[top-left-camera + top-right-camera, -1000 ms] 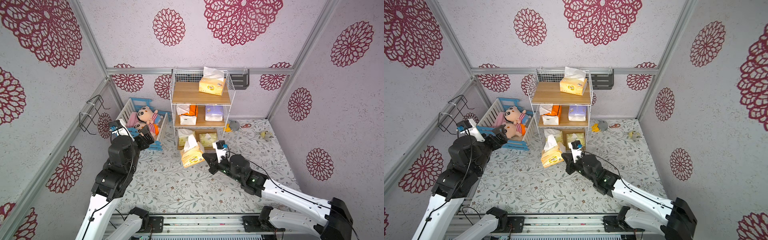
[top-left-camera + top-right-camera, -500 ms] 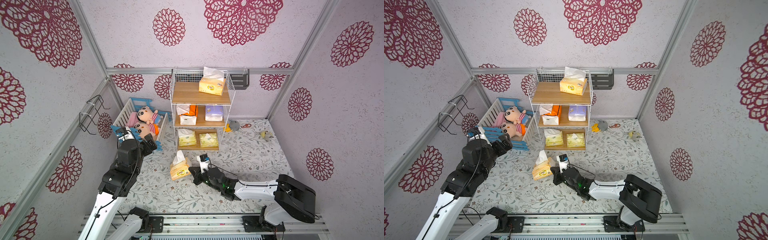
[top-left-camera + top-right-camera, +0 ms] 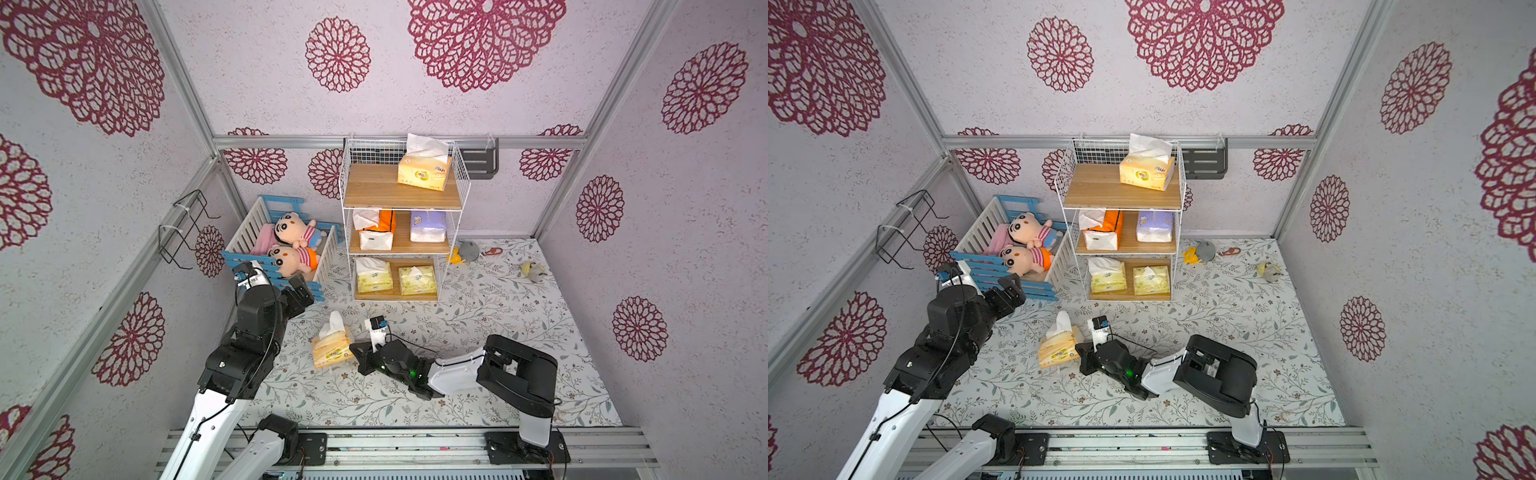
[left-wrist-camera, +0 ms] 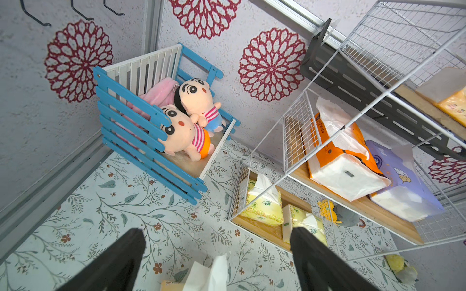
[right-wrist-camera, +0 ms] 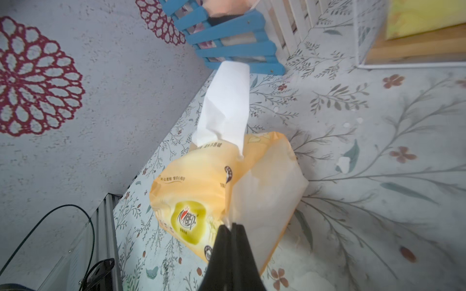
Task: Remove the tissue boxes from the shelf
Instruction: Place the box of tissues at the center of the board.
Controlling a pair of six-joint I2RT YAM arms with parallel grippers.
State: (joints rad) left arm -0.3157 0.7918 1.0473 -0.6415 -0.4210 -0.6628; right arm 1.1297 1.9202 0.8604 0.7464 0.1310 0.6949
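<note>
Holding a peach-orange soft tissue pack [image 3: 332,354] with white tissue poking out low over the floral mat [image 3: 478,316], near-left of the tall three-tier white wire shelf [image 3: 374,189].
The right gripper [image 5: 229,225] is clamped together on the pack's thin plastic end flap, likely because the soft body is too wide to span; mat contact unconfirmed. The left gripper [image 4: 216,235] hangs empty, jaws wide apart, facing the shelf, apparently readied for one of the five packs [image 3: 423,174] there.

Black jaws tight on wrapper edge of peach-orange tissue pack [image 5: 199,186].
</note>
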